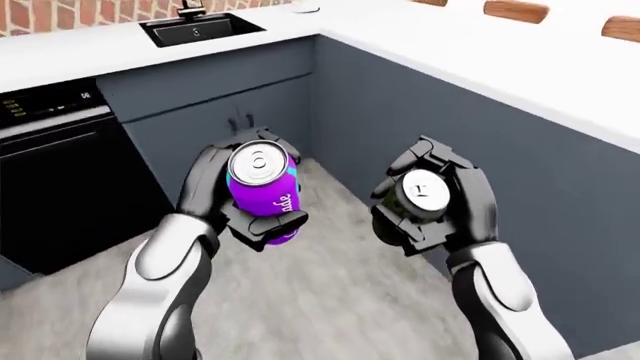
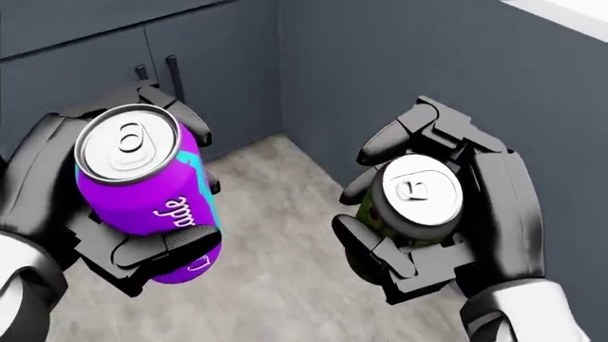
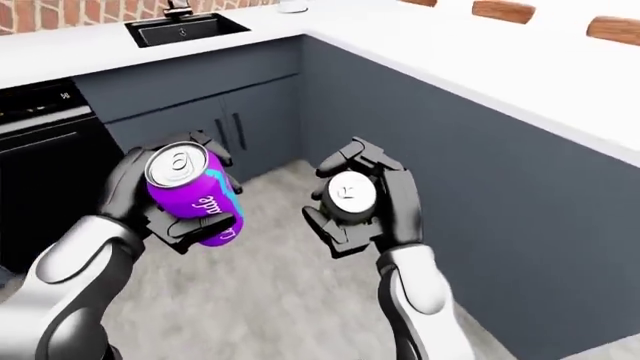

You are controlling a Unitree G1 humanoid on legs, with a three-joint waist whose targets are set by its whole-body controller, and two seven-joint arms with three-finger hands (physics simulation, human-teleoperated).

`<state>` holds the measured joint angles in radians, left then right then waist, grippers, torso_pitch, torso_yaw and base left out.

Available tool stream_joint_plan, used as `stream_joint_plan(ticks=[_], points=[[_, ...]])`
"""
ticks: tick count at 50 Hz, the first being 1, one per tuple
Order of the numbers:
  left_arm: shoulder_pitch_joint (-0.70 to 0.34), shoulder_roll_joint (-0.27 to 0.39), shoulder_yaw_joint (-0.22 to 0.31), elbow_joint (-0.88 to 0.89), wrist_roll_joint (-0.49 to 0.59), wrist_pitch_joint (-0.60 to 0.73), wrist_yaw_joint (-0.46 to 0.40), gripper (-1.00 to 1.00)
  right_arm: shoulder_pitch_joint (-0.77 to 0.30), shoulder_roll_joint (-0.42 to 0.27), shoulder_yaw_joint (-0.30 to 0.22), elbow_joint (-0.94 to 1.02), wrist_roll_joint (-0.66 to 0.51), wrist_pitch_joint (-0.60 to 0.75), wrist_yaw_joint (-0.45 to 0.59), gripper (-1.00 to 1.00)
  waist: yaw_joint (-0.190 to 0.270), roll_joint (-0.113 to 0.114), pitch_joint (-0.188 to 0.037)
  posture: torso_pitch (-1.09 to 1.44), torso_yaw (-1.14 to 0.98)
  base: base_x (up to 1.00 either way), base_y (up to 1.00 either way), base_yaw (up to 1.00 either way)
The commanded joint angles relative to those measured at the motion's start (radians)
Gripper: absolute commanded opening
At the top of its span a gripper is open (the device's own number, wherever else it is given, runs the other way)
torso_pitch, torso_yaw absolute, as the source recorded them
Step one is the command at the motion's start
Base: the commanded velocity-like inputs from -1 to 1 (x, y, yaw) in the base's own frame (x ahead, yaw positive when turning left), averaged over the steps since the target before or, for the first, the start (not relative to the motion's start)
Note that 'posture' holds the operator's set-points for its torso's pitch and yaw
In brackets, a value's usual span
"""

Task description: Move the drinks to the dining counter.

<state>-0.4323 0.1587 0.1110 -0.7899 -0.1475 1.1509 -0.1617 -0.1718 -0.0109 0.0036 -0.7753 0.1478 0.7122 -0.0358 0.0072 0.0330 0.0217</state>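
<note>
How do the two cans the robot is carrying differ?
The purple can in the left hand tilts, showing its side and lettering; the green can in the right hand shows mostly its lid, its body largely hidden by fingers. Both have silver pull-tab tops and are gripped.

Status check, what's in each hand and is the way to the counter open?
Left hand shut on purple can. Right hand shut on green can. White counter on view's right, floor open.
</note>
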Motion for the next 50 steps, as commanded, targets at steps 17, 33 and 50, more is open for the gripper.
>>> stream_joint_plan(ticks=[17,33,50], points=[[-0.029,-0.003,-0.012,-0.033,0.006,-0.024,0.0,-1.0,-0.017,-0.007,-0.007,-0.029,0.011,-0.071,0.005,-1.0,-0.036,0.013,0.023,0.0,0.0,0.0,0.0,-1.0],[-0.039,-0.001,0.0,-0.041,0.002,-0.012,-0.003,-1.0,-0.013,-0.007,-0.005,-0.035,0.01,-0.072,0.005,-1.0,-0.011,-0.029,-0.006,0.0,0.0,0.0,0.0,-1.0],[-0.05,0.008,0.019,-0.066,-0.012,0.02,-0.002,-1.0,-0.036,-0.007,0.013,-0.056,-0.024,-0.032,0.01,-1.0,-0.042,0.019,0.0,0.0,0.0,0.0,0.0,-0.66]])
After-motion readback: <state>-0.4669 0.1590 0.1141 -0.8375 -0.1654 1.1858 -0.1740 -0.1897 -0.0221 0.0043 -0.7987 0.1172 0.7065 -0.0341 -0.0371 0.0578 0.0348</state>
